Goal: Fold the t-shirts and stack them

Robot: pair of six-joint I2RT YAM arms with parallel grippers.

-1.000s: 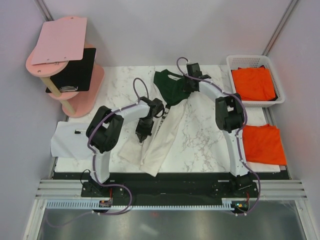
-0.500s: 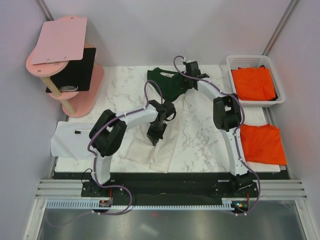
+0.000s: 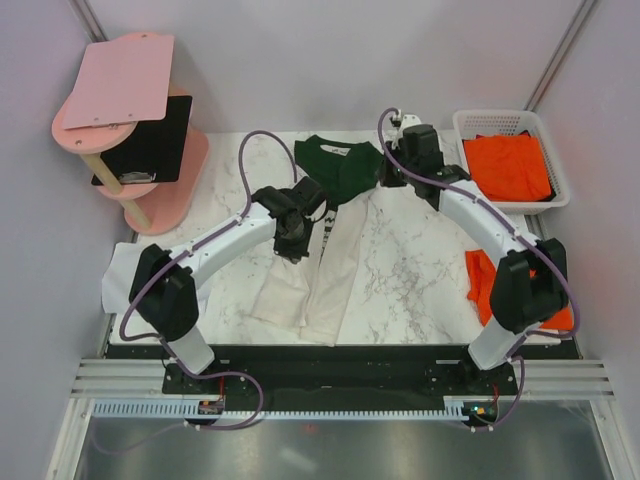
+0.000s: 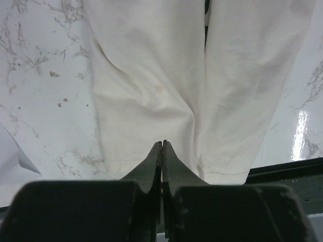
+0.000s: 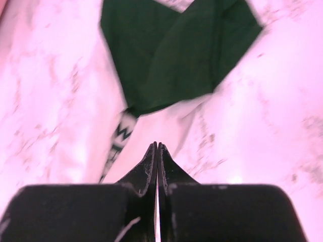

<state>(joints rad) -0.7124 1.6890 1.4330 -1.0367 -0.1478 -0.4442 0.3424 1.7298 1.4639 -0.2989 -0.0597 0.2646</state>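
The left hand has its fingers pressed together, tips held clear above the cream shirt. Whether any cloth is nipped between them cannot be told. Ahead of the tips the cream cloth runs away in two long panels, with a dark slit between them further out and a little to the right. Bare marble desk shows to the left of this hand.

The right hand is also pressed together, with nothing seen between its fingers. Its tips sit over cream cloth, just short of the green neck and shoulders, which lie straight ahead. A strip of dark print shows just left of the tips.

From above, the shirt lies as a long narrow shape on the desk. The right hand is at its green end and the left hand at its left edge, partway down the cream body.

To the right of the right hand stands a basket holding an orange shirt. A second orange shirt lies on the desk back toward that arm's base, partly hidden by the arm. Paper sheets lie well to the left of the left hand.
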